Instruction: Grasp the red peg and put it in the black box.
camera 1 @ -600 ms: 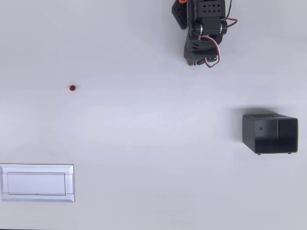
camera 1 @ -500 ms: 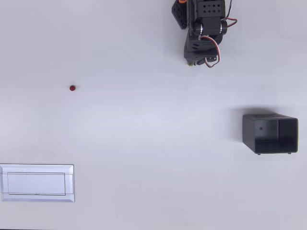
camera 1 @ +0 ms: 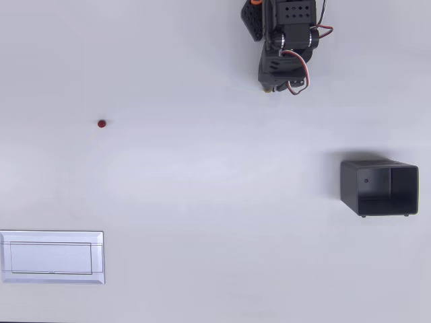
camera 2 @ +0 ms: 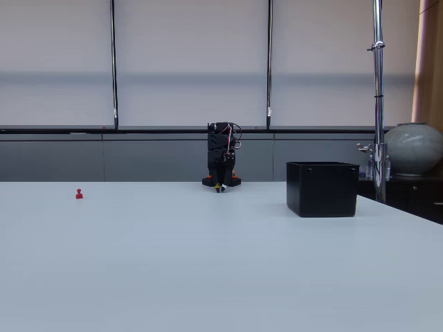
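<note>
Nothing has moved: our arm (camera 1: 286,47) stays folded, well apart from the red peg (camera 1: 102,124) and black box (camera 1: 379,188). We cannot tell whether the gripper (camera 2: 221,187) is apart; the reach hasn't begun.

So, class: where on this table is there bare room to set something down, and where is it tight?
The widest free patch is the middle of the table, bordered by the peg at left, the box at right and the tray at lower left. It is tightest at the top edge around the arm.
</note>
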Robot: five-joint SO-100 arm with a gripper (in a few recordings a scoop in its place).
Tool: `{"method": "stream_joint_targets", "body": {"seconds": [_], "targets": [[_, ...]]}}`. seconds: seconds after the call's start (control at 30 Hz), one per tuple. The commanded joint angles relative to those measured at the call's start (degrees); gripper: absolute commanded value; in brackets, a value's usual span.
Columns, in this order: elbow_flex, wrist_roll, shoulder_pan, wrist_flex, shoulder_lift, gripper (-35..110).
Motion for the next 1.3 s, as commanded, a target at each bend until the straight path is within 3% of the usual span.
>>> {"method": "stream_joint_targets", "body": {"seconds": [0.0,0.83,1.0,1.27], "targets": [[0.6,-0.3,-0.7,1.8,-1.4,1],[0.6,-0.3,0.9,1.8,-1.4,0],[0.6,3.3,7.6,-0.1,-1.1,0],[0.6,6.4,26.4,-16.3,8.3,0]]}}
